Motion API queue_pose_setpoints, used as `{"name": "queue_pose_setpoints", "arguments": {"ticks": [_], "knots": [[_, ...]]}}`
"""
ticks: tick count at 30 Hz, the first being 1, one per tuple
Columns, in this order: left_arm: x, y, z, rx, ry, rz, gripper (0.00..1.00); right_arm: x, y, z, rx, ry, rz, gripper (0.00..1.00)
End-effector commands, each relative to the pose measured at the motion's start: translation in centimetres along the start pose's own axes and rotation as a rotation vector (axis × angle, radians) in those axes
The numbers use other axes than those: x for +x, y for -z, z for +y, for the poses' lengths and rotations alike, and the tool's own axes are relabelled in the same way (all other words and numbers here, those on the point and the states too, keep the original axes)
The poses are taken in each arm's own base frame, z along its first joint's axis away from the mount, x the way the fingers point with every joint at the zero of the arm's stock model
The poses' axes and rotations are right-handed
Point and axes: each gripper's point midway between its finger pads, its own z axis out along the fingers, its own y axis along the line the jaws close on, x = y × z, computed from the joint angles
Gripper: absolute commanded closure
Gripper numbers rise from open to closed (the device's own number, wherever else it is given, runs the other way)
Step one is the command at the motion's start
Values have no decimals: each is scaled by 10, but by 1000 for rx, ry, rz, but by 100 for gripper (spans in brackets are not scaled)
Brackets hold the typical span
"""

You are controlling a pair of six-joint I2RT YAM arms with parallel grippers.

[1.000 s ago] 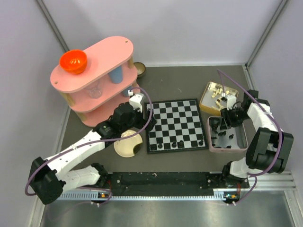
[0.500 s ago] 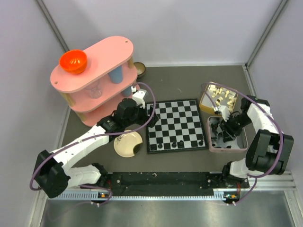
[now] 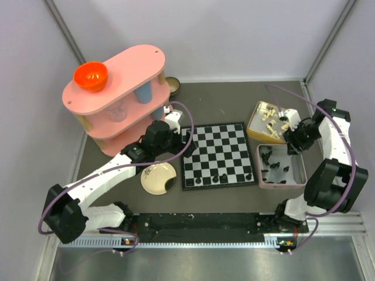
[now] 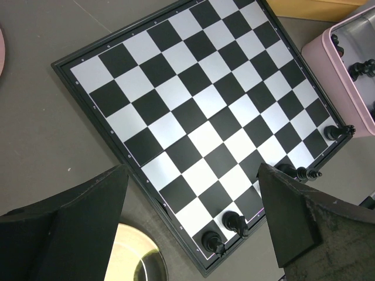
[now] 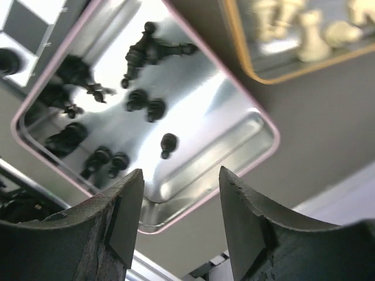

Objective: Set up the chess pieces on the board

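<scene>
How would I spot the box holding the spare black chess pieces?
Find the chessboard in the middle. Just right of it sit two shallow tins. Yours is the nearer, pink-rimmed tin, holding black pieces; the gold-rimmed tin behind holds cream ones.

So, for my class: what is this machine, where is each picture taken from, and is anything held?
Two robot arms at a table. One picture looks from above; the others come from a camera on each wrist. On it: a chessboard with black chess pieces along its near edge, a pink tin of more, a yellow tin of cream pieces and a plate. The left end effector is open by the chessboard, the right end effector open near the pink tin; both empty.
</scene>
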Motion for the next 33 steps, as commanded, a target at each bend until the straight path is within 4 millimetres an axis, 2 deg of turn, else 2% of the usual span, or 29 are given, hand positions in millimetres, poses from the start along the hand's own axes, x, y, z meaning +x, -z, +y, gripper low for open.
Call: {"name": "queue_pose_setpoints", "arguments": {"ticks": [1, 2, 5, 8, 12, 13, 15, 19, 20, 23, 27, 29, 33], "knots": [[-17, 7, 0, 13, -22, -62, 3, 10, 7, -54, 130, -125, 22, 44], [-17, 7, 1, 13, -20, -66, 3, 8, 9, -62, 155, -123, 22, 41], [-14, 9, 2, 18, -17, -69, 3, 14, 4, -75, 181, -167, 60, 40], [-13, 10, 3, 15, -11, -73, 3, 14, 0, -84, 204, -214, 59, 40], [-12, 12, 5, 11, -6, -76, 3, 27, -10, -94, 251, -297, 104, 41], [-11, 11, 5, 12, -7, -74, 3, 32, -15, -91, 244, -309, 112, 42], [-11, 12, 6, 12, -9, -73, 3, 25, -18, -84, 225, -310, 72, 42], [-11, 12, 6, 14, -7, -72, 3, -10, -6, -63, 169, -243, -96, 42], [-12, 12, 6, 17, -8, -73, 3, -26, -4, -51, 131, -210, -149, 42], [-14, 10, 4, 23, -11, -71, 3, -48, -18, -18, 25, -216, -174, 44], [-18, 12, 4, 16, -10, -73, 3, -53, -43, 12, -53, -311, -147, 48], [-19, 14, 4, 14, -7, -77, 3, -54, -50, 11, -36, -370, -152, 50], [-17, 16, 4, 12, 9, -74, 3, -39, -67, 10, 3, -478, -115, 54]]}}
